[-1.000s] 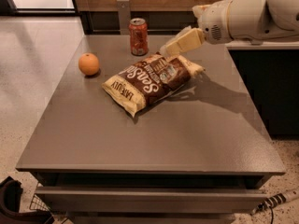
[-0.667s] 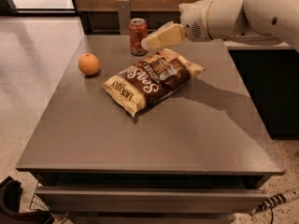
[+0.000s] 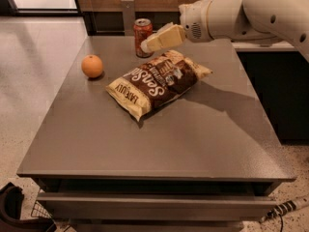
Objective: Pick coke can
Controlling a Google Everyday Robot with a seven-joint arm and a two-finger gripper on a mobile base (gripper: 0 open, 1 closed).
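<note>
Nearest, along the front edge: plain grey table [image 3: 145,149] top. Further in, about the middle, lying flat and askew: a brown-and-yellow chip bag [image 3: 154,83], one corner pointing at the right edge. Off toward the left edge, well apart from the bag: an orange [image 3: 92,65]. Farthest, close to the far edge and roughly midway along it: the coke can [image 3: 141,30], upright, silver top showing, just beyond the bag's far end. Reaching in from the right, above the bag's far end: the gripper [image 3: 147,45], cream-coloured, tip by the can, touching or short of it; impossible to say which. Released or clenched: cannot tell. No sign of a hold on the can yet.

Likely trouble from here: tipping the can, or shoving it toward the far edge, through a sideways nudge from the tip before any proper closing around it. Also possible: snagging the puffy bag underneath by dipping too low, then dragging it against the can. Worth lining up squarely and level first.
</note>
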